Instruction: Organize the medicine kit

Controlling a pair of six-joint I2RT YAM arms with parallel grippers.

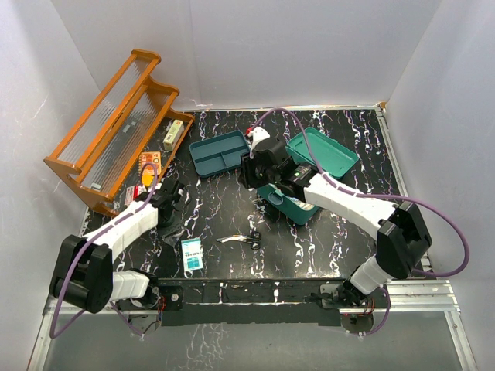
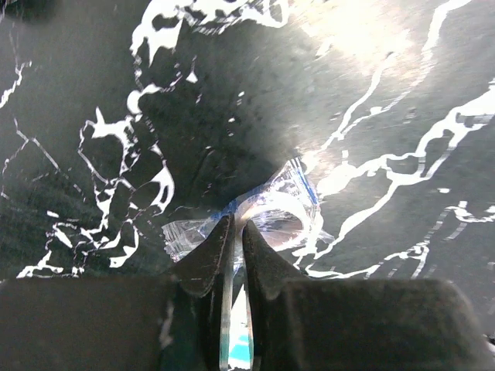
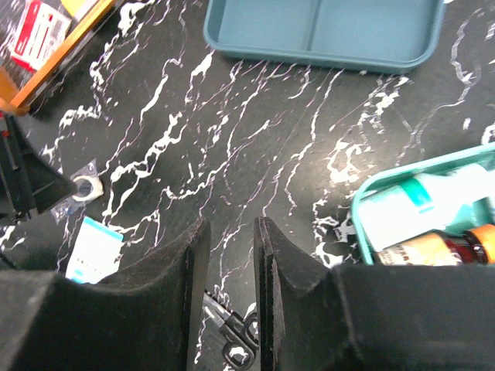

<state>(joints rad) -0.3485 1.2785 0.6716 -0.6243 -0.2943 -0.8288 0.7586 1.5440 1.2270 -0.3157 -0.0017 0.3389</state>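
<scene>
The teal medicine kit point(image 1: 298, 202) stands open at centre right, with its lid point(image 1: 323, 150) laid back. Bottles and a white tube lie inside it point(image 3: 421, 212). My left gripper point(image 1: 169, 207) is low on the table, shut on the edge of a clear plastic packet holding a white tape roll point(image 2: 272, 213); its tips point(image 2: 238, 225) pinch the film. My right gripper point(image 1: 249, 171) hovers left of the kit, its jaws point(image 3: 230, 232) slightly apart and empty above bare table.
A teal divided tray point(image 1: 219, 151) lies behind the right gripper. An orange wooden rack point(image 1: 116, 127) with small boxes stands at the back left. Small scissors point(image 1: 244, 239) and a blue-white packet point(image 1: 191, 253) lie near the front edge.
</scene>
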